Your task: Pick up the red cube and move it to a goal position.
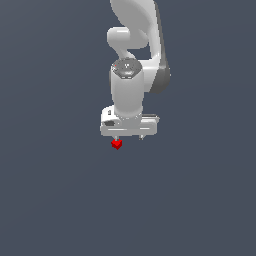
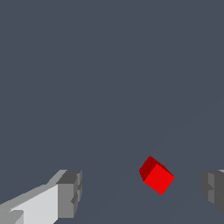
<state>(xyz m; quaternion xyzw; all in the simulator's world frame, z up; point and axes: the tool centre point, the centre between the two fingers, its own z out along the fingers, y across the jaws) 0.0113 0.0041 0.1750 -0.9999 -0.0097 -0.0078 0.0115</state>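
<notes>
The red cube (image 1: 116,144) is small and lies just below my white gripper (image 1: 129,136) in the exterior view, under the finger on that view's left. In the wrist view the cube (image 2: 156,176) sits turned at an angle in the gap between my two grey fingertips (image 2: 70,194), nearer one of them and touching neither. The gripper (image 2: 142,190) is open wide and holds nothing. It points straight down over the cube.
A plain dark grey-blue surface (image 1: 60,200) fills both views. The white arm (image 1: 132,45) rises behind and above the gripper. No other objects show.
</notes>
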